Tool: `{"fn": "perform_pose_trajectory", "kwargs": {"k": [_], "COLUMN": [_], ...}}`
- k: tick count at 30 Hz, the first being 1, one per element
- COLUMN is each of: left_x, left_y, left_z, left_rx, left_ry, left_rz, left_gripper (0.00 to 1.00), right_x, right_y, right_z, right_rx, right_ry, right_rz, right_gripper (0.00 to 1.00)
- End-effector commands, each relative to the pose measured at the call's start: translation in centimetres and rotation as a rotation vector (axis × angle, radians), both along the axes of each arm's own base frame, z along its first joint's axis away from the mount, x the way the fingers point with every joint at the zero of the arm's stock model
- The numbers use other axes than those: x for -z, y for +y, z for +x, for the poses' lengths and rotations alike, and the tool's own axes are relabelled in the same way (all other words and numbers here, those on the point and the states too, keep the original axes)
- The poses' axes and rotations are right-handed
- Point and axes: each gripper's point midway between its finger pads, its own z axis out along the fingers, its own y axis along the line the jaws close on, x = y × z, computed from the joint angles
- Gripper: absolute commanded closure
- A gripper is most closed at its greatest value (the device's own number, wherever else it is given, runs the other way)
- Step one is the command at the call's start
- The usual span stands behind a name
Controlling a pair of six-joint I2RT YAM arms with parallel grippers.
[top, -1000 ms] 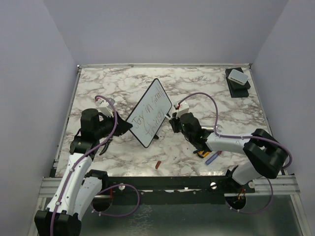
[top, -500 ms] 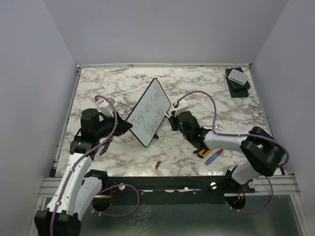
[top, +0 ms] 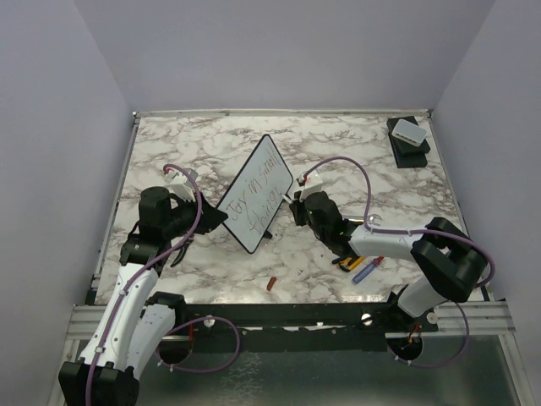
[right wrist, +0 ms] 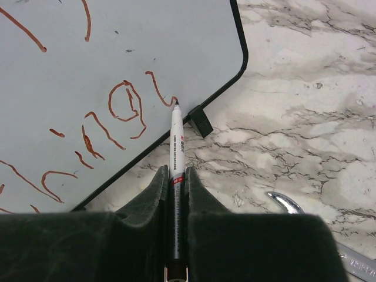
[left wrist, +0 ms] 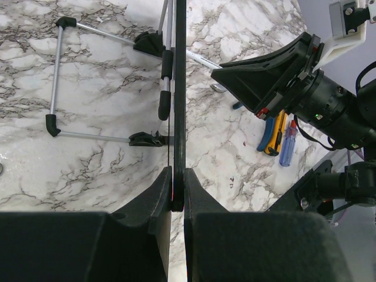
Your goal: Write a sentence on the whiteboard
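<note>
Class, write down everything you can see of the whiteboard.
The whiteboard is a small white rectangle with a thin black frame, rounded corners and a black foot. It stands tilted and diagonal near the table's middle. Two lines of handwriting cover it. The left gripper pinches its edge; the marker in the right gripper touches its face.

1. The whiteboard (top: 256,193) carries the sentence (top: 260,194), handwritten in 2 slanted lines; from the top view I read the 1st line as "Joy in small"; the 2nd looks like "things", though its letters are cramped.
2. In my right wrist view the same writing shows only as reddish-brown loops and strokes; I can read no whole word there.
3. The marker (right wrist: 176,141) clamped in my right gripper (right wrist: 175,176) has small dark print along its white barrel; it is too fine to read.
</note>
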Motion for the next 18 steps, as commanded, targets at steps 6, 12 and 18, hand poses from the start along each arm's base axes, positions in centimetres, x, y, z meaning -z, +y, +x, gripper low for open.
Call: {"fn": "perform_pose_trajectory", "kwargs": {"k": [6,12,18], "left_x": [0.4,0.4,0.4], "left_y": [-0.1,-0.1,-0.1], "left_z": [-0.5,-0.4,-0.5], "left_rx": [-0.008,-0.009,-0.008], "left_ry": [0.030,0.033,0.031], "left_rz": [-0.014,-0.015,-0.014], "left_gripper": [1.00,1.00,1.00], "right_x": [1.6,1.0,0.5], "right_y": [0.8,1.1,1.2], "right_z": [-1.2,-1.8,-2.0], "right_rx": [-0.077,-0.115,-0.133], "right_ry": [0.057,0.050,0.035], "right_rz": [-0.004,0.010,0.024], "right_gripper": [0.99,0.99,0.99]}}
